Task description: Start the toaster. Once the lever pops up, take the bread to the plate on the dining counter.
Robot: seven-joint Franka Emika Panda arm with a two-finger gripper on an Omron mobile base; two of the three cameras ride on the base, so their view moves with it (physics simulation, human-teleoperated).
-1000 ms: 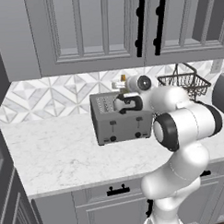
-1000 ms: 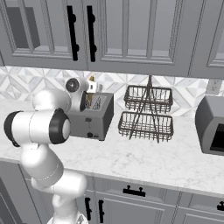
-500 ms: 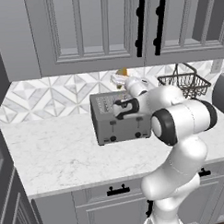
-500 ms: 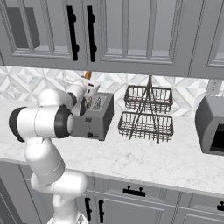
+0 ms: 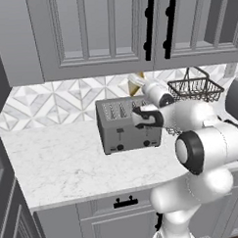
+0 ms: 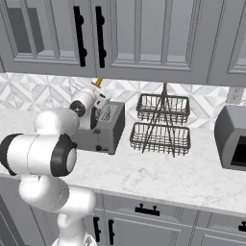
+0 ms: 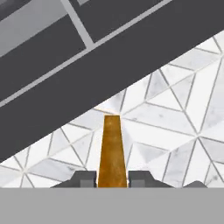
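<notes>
Near the bottom centre of the hand view the gripper (image 7: 112, 178) is clamped on the bread (image 7: 112, 153), the two dark finger tips pressing the slice from either side so that it stands edge-on between them, a narrow orange-brown strip rising toward the middle of the frame against the patterned tile backsplash (image 7: 175, 127), with the dark underside of the wall cabinets (image 7: 109, 65) crossing the upper half. That thin edge-on hold looks like the natural way to draw a slice straight up out of a slot, and it should let the slice be laid flat later on the plate. In the left base view the bread (image 5: 135, 84) shows at upper centre, clear above the toaster (image 5: 126, 125) and just below the cabinets, so I judge the toasting step done and the carry to the dining counter as what remains. The toaster sits at centre on the marble counter (image 5: 59, 163), its slots on top appearing empty as far as can be told at this angle. In the right base view a two-tier wire basket rack (image 6: 161, 125) stands just right of the toaster (image 6: 103, 129), both tiers holding nothing visible, and a toaster oven (image 6: 233, 139) sits at the right edge.
</notes>
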